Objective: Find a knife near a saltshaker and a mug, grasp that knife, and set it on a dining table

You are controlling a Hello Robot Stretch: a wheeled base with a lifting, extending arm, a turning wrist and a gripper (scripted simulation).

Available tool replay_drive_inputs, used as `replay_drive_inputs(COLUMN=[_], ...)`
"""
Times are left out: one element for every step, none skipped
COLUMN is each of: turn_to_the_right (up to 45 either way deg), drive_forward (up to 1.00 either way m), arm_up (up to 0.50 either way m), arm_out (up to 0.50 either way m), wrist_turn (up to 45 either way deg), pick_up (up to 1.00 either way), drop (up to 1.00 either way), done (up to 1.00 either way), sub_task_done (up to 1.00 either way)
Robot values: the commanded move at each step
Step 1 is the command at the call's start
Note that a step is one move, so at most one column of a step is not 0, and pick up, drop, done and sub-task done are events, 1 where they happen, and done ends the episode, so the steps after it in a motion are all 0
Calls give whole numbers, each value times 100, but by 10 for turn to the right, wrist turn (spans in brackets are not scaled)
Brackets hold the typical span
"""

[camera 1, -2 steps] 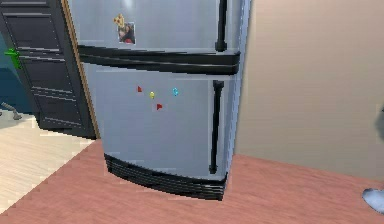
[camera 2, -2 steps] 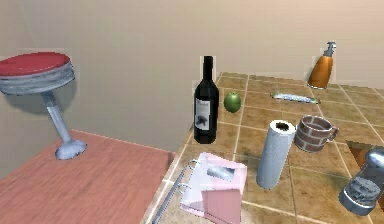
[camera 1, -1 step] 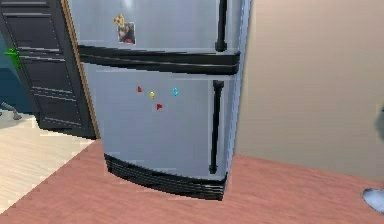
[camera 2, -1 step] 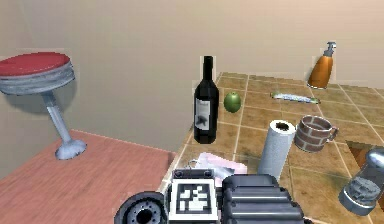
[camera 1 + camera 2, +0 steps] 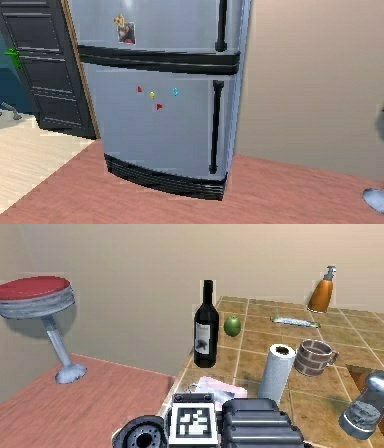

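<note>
On the tiled countertop (image 5: 250,344) a thin silvery thing that looks like a knife (image 5: 295,321) lies toward the far side. Nearer stands a grey-brown mug (image 5: 316,356), and a grey metallic shaker (image 5: 362,409) is at the arm side view's right edge. The arm's dark end with a white marked square (image 5: 195,421) rises from the bottom edge. The gripper's dark body (image 5: 146,435) is right of it. Its far end cannot be made out, so I cannot tell whether it holds anything.
A dark wine bottle (image 5: 206,324), a green apple (image 5: 233,325), an orange soap bottle (image 5: 322,291), a paper towel roll (image 5: 276,371) and a white cloth (image 5: 215,386) share the counter. A red-seated bar stool (image 5: 40,304) stands left of it. Ahead, a grey refrigerator (image 5: 165,95) stands against the wall beside a dark door (image 5: 45,60).
</note>
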Motion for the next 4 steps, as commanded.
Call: replay_drive_inputs(turn_to_the_right=[0,0,0,0], drive_forward=[0,0,0,0], arm_up=[0,0,0,-14], arm_out=[0,0,0,0], wrist_turn=[450,450,150,0], pick_up=[0,0,0,0], drop=[0,0,0,0], done=[0,0,0,0], sub_task_done=[0,0,0,0])
